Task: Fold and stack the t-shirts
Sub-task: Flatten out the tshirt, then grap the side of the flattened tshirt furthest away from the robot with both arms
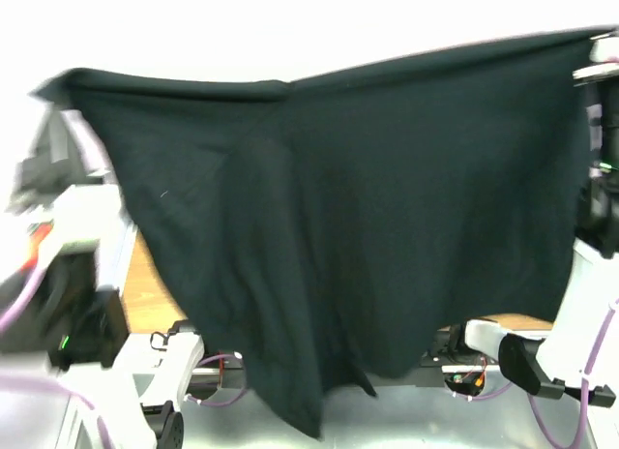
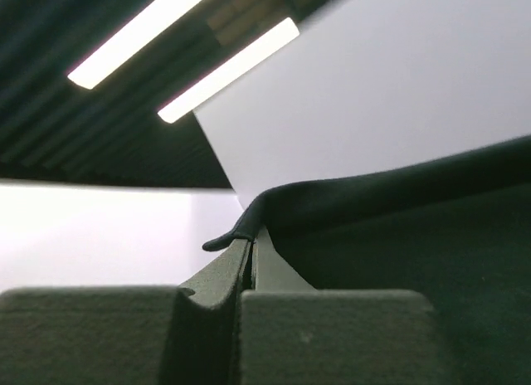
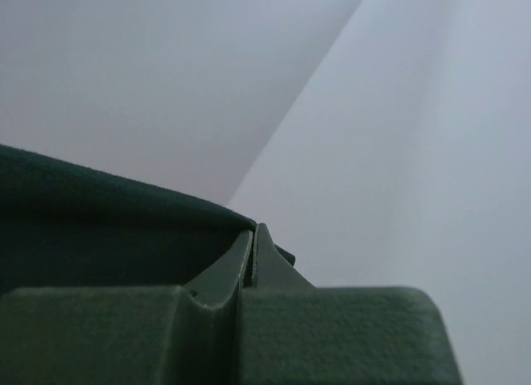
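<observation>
The large black t-shirt hangs spread out high in the air and fills most of the top view. My left gripper is shut on its upper left corner; the black cloth runs off to the right of the fingers. My right gripper is shut on the upper right corner; the cloth runs off to the left. In the top view the left gripper sits at the shirt's top left corner, blurred, and the right one at the top right. The orange and red t-shirts are hidden or out of view.
A strip of wooden table shows under the shirt's left side. The arm bases stand at the near edge. Both wrist views look up at white wall, the left one also at ceiling lights.
</observation>
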Motion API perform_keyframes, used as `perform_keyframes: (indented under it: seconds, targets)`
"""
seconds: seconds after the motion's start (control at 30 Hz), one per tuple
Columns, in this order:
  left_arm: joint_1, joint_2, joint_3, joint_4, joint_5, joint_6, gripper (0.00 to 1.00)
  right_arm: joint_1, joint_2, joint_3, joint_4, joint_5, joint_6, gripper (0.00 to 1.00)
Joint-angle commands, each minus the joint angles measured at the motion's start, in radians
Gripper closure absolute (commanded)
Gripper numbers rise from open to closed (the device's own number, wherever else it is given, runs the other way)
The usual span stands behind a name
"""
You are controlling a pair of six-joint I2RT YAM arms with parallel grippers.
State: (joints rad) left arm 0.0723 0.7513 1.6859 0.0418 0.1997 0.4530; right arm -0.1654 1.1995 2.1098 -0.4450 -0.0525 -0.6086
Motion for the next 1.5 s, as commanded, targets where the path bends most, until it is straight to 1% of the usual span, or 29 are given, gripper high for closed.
perform_keyframes:
  seconds: [0.0, 0.03, 0.07, 0.13, 0.17, 0.2, 0.27, 0.33, 0.37, 0.4, 0.43, 0.47, 0.5, 0.53, 0.57, 0.6, 0.63, 0.67, 0.73, 0.77, 0.83, 0.87, 0.93, 1.0, 1.07, 1.13, 1.23, 1.4, 1.47]
  targets:
    - [0.006, 0.030, -0.177, -0.115, 0.053, 0.091, 1.00, -0.014, -0.001, -0.222, -0.034, -0.078, -0.045, 0.99]
    - [0.004, 0.023, -0.224, -0.117, 0.076, 0.099, 1.00, -0.014, -0.024, -0.281, -0.032, -0.128, -0.045, 0.99]
    - [0.004, 0.022, -0.301, -0.115, 0.119, 0.096, 1.00, -0.014, -0.029, -0.369, -0.034, -0.159, -0.043, 0.99]
    - [0.004, 0.037, -0.363, -0.134, 0.165, 0.104, 1.00, -0.014, -0.040, -0.462, -0.044, -0.220, -0.059, 0.99]
    - [0.004, 0.057, -0.394, -0.122, 0.188, 0.093, 1.00, -0.014, -0.035, -0.541, -0.044, -0.272, -0.060, 1.00]
    - [0.004, 0.074, -0.454, -0.122, 0.207, 0.104, 1.00, -0.013, -0.026, -0.574, -0.044, -0.291, -0.074, 0.99]
    - [0.004, 0.141, -0.498, -0.105, 0.234, 0.110, 1.00, 0.009, 0.003, -0.637, -0.034, -0.284, -0.091, 0.99]
    - [0.003, 0.201, -0.535, -0.094, 0.256, 0.099, 1.00, 0.030, 0.084, -0.694, -0.002, -0.250, -0.114, 0.99]
    - [0.001, 0.276, -0.543, -0.074, 0.274, 0.083, 1.00, 0.033, 0.121, -0.703, 0.011, -0.245, -0.115, 0.99]
    - [-0.005, 0.316, -0.537, -0.068, 0.283, 0.076, 1.00, 0.040, 0.185, -0.706, 0.035, -0.242, -0.115, 0.99]
    - [-0.012, 0.360, -0.526, -0.068, 0.291, 0.070, 1.00, 0.046, 0.227, -0.702, 0.049, -0.236, -0.109, 0.99]
    - [-0.022, 0.453, -0.514, -0.060, 0.284, 0.064, 1.00, 0.062, 0.263, -0.692, 0.060, -0.222, -0.106, 1.00]
    - [-0.029, 0.503, -0.474, -0.059, 0.279, 0.055, 1.00, 0.073, 0.300, -0.677, 0.074, -0.212, -0.103, 0.99]
    - [-0.037, 0.552, -0.451, -0.062, 0.276, 0.044, 1.00, 0.084, 0.389, -0.634, 0.081, -0.201, -0.097, 1.00]
    - [-0.052, 0.647, -0.428, -0.060, 0.252, 0.036, 1.00, 0.101, 0.428, -0.605, 0.083, -0.185, -0.092, 0.99]
    - [-0.061, 0.695, -0.367, -0.063, 0.235, 0.029, 1.00, 0.112, 0.474, -0.578, 0.084, -0.173, -0.091, 0.99]
    - [-0.066, 0.741, -0.336, -0.071, 0.221, 0.017, 1.00, 0.127, 0.548, -0.517, 0.085, -0.159, -0.091, 0.99]
    - [-0.069, 0.828, -0.269, -0.082, 0.201, 0.009, 1.00, 0.133, 0.589, -0.490, 0.083, -0.141, -0.088, 0.99]
    - [-0.069, 0.907, -0.197, -0.103, 0.190, -0.010, 1.00, 0.147, 0.685, -0.432, 0.085, -0.107, -0.089, 0.99]
    - [-0.097, 0.980, -0.127, -0.117, 0.173, -0.017, 1.00, 0.148, 0.712, -0.380, 0.085, -0.096, -0.091, 0.99]
    - [-0.106, 1.049, -0.053, -0.140, 0.149, -0.030, 1.00, 0.152, 0.762, -0.329, 0.085, -0.067, -0.094, 1.00]
    - [-0.115, 1.107, 0.013, -0.170, 0.135, -0.037, 1.00, 0.152, 0.799, -0.291, 0.085, -0.046, -0.094, 0.99]
    - [-0.124, 1.167, 0.066, -0.198, 0.113, -0.046, 1.00, 0.152, 0.825, -0.268, 0.084, -0.021, -0.098, 0.99]
    - [-0.141, 1.181, 0.084, -0.224, 0.106, -0.050, 1.00, 0.152, 0.834, -0.263, 0.085, -0.020, -0.106, 0.99]
    - [-0.154, 1.171, 0.064, -0.229, 0.078, -0.040, 1.00, 0.152, 0.836, -0.266, 0.085, -0.024, -0.109, 1.00]
    - [-0.169, 1.151, 0.011, -0.224, 0.066, -0.028, 1.00, 0.152, 0.835, -0.270, 0.085, -0.024, -0.111, 0.99]
    - [-0.169, 1.080, -0.087, -0.212, 0.067, -0.033, 1.00, 0.152, 0.825, -0.292, 0.085, -0.021, -0.137, 0.99]
    - [-0.167, 0.883, -0.285, -0.229, 0.066, 0.007, 1.00, 0.152, 0.808, -0.307, 0.085, -0.015, -0.166, 0.99]
    - [-0.167, 0.786, -0.340, -0.249, 0.093, 0.042, 1.00, 0.152, 0.792, -0.312, 0.085, -0.030, -0.168, 0.99]
